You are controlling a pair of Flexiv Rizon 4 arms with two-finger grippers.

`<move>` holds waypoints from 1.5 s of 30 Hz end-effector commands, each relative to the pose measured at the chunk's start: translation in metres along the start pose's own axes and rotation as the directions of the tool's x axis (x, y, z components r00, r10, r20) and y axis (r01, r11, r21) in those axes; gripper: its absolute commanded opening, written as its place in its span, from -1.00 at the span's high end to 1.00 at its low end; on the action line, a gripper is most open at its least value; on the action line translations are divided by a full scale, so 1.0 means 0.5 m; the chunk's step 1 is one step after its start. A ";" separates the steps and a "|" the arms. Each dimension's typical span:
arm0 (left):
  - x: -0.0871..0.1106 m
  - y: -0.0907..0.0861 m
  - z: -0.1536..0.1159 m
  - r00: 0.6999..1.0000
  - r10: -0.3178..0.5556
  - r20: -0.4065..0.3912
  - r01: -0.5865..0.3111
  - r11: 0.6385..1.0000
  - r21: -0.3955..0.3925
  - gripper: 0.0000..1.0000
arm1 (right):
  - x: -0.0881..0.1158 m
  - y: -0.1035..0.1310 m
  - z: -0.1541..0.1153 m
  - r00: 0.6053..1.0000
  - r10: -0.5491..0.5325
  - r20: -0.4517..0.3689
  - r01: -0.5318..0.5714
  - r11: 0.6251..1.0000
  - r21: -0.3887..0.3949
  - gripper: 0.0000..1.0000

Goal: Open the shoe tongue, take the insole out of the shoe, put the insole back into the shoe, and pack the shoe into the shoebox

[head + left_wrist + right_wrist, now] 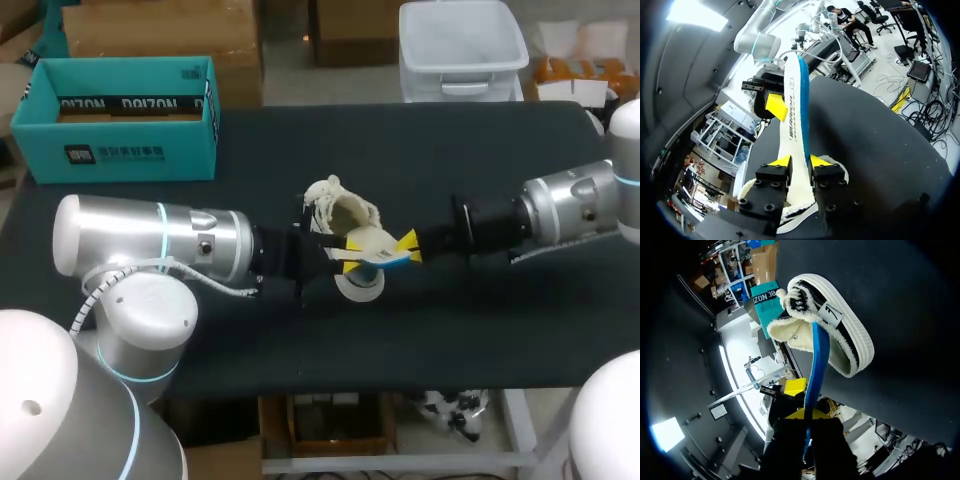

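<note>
1. Dark surface (480, 330), shoe (338, 212) lying in the middle, teal shoebox (120, 140) at the far left.
2. Insole (378, 247) is out, hanging just above the shoe.
3. Left gripper (351, 253) pinches its left end, right gripper (411, 249) pinches the right end.

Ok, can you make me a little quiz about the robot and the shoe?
1. True or false: the shoe is on the table, outside the teal shoebox.
2. What holds the insole? A) a hand B) the left gripper and the right gripper together C) nothing, it lies in the shoe.
3. Fill in: the insole's thin edge is coloured ____.
Key: 1 true; 2 B; 3 blue.
</note>
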State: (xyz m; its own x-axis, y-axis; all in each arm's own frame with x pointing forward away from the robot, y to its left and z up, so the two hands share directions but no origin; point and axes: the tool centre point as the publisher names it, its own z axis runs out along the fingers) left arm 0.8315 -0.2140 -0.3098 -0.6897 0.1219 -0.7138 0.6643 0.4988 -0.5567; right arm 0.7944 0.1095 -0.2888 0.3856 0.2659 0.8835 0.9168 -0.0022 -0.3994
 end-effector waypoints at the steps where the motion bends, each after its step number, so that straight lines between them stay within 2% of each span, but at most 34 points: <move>1: 0.000 0.002 0.008 1.000 -0.004 0.004 0.004 1.000 0.000 0.19 | 0.001 -0.003 -0.001 1.000 0.002 -0.004 -0.002 1.000 0.001 1.00; 9: 0.005 0.011 0.027 0.999 -0.030 0.026 0.030 0.999 -0.013 0.29 | 0.010 -0.008 0.004 1.000 0.009 -0.007 -0.009 1.000 0.005 1.00; 11: 0.003 0.017 0.030 0.999 -0.043 0.034 0.043 0.999 -0.014 0.54 | 0.011 -0.008 0.006 1.000 0.010 -0.005 -0.010 1.000 0.009 1.00; 13: 0.002 0.019 0.031 0.998 -0.046 0.036 0.047 0.999 -0.017 1.00 | 0.011 -0.008 0.007 1.000 0.011 -0.005 -0.011 1.000 0.011 1.00; 19: -0.001 0.011 0.016 0.999 -0.037 0.029 0.038 0.999 -0.002 1.00 | 0.013 -0.006 0.006 1.000 0.018 0.003 -0.018 1.000 0.014 1.00; 23: 0.001 0.002 0.001 1.000 -0.029 -0.007 0.029 0.999 0.025 1.00 | 0.015 0.003 0.001 0.999 0.028 0.030 -0.029 0.999 0.033 1.00; 24: 0.002 0.000 -0.002 1.000 -0.023 -0.017 0.024 0.999 0.028 1.00 | 0.015 0.007 0.001 0.999 0.033 0.038 -0.035 0.998 0.043 0.65; 25: 0.003 -0.002 -0.005 1.000 -0.013 -0.027 0.014 1.000 0.023 1.00 | 0.015 0.012 0.001 0.998 0.040 0.046 -0.042 0.998 0.053 0.07; 26: 0.004 -0.004 -0.008 0.999 -0.011 -0.036 0.012 0.999 0.031 1.00 | 0.015 0.015 0.001 0.998 0.039 0.049 -0.042 0.998 0.055 -1.00; 35: 0.006 -0.014 -0.039 0.997 0.012 -0.071 -0.009 0.999 0.045 1.00 | 0.011 0.044 -0.005 0.995 0.043 0.090 -0.050 0.996 0.076 -1.00; 45: 0.017 -0.027 -0.050 0.995 0.050 -0.090 -0.043 0.996 0.078 1.00 | -0.028 0.091 0.012 0.994 0.068 0.087 -0.080 0.987 0.139 -1.00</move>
State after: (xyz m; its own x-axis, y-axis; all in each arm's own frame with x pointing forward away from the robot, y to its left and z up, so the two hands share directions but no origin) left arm 0.8121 -0.2030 -0.2977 -0.6812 0.2204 -0.6981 0.7103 0.4302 -0.5572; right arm 0.8214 0.1091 -0.3105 0.4362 0.3568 0.8261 0.8742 0.0495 -0.4830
